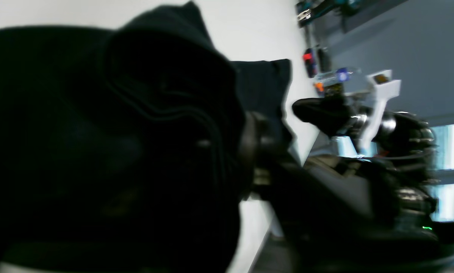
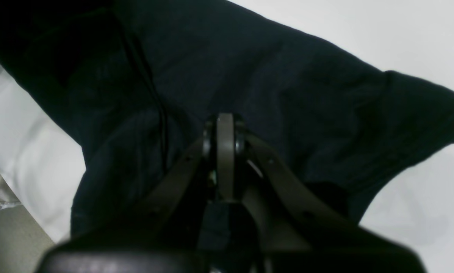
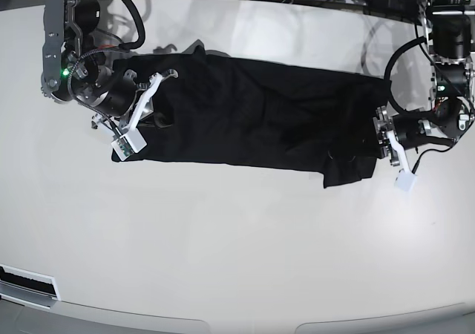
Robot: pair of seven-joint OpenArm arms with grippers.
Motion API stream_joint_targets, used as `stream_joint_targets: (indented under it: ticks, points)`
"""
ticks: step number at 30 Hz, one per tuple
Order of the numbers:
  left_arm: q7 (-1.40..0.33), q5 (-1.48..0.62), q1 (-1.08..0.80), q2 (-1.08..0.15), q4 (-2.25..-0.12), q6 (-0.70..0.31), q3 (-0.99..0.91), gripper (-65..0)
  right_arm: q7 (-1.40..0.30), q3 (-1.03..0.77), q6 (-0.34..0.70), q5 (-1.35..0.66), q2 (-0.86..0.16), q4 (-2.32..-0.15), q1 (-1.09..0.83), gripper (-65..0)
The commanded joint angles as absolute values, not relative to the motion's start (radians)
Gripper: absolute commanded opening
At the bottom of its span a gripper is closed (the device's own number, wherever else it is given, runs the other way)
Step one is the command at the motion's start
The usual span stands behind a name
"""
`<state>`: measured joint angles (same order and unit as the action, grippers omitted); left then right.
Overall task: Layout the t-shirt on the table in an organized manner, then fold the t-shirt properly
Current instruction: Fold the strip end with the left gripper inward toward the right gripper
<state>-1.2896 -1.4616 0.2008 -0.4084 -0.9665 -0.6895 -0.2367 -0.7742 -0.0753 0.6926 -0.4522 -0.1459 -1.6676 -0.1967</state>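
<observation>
- Across the table, the shirt is lying stretched out lengthwise, a sleeve bunching at one end.
- Right gripper is hovering closed above the shirt.
- Left gripper is at the opposite edge; its opening is unclear.
- Keeping both ends taut should flatten the wrinkles before folding.
</observation>
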Motion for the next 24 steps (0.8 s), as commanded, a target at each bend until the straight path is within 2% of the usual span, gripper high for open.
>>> stream_joint_targets:
  ticks: [1,2,3,5,7,12,13,15,17,22,24]
  points:
    - [-1.311,-1.484,0.223,-0.417,-0.982,-0.698,-0.233,-38.0,-0.755,-0.078,0.698,-0.472,-0.149,-1.686,-0.185,-64.5]
    - [-1.32,-1.484,0.227,-0.415,-0.982,-0.698,-0.221,-34.0,-0.753,-0.078,0.698,-0.473,-0.149,-1.686,-0.185,-61.1]
    - [-1.317,-1.484,0.226,-0.415,-0.982,-0.698,-0.204,-32.9,-0.752,-0.078,0.698,-0.475,-0.149,-1.686,-0.185,-57.6]
    - [-1.317,-1.484,0.225,-0.416,-0.982,-0.698,-0.165,-32.9,-0.752,-0.078,0.698,-0.475,-0.149,-1.686,-0.185,-51.6]
    - [-1.318,-1.484,0.225,-0.416,-0.982,-0.698,-0.135,-32.9,-0.752,-0.078,0.698,-0.475,-0.149,-1.686,-0.184,-48.4]
    - [-1.277,-1.484,0.228,-0.416,-0.982,-0.698,-0.13,-34.1,-0.752,-0.078,0.693,-0.474,-0.147,-1.686,-0.182,-48.2]
    - [-1.249,-1.484,0.228,-0.416,-0.982,-0.698,-0.138,-37.0,-0.752,-0.078,0.691,-0.475,-0.147,-1.686,-0.182,-48.2]
    - [-1.204,-1.484,0.228,-0.415,-0.982,-0.698,-0.16,-46.8,-0.752,-0.078,0.692,-0.475,-0.147,-1.686,-0.179,-48.2]
    - [-1.217,-1.484,0.234,-0.415,-0.982,-0.698,-0.181,-54.1,-0.752,-0.078,0.691,-0.475,-0.147,-1.686,-0.17,-48.2]
    - [-1.33,-1.484,0.242,-0.413,-1.0,-0.698,-0.193,-54.5,-0.755,-0.078,0.669,-0.474,-0.147,-1.686,-0.15,-48.2]
    - [-1.336,-1.484,0.241,-0.413,-1.001,-0.698,-0.193,-49.7,-0.754,-0.078,0.669,-0.475,-0.147,-1.686,-0.149,-48.2]
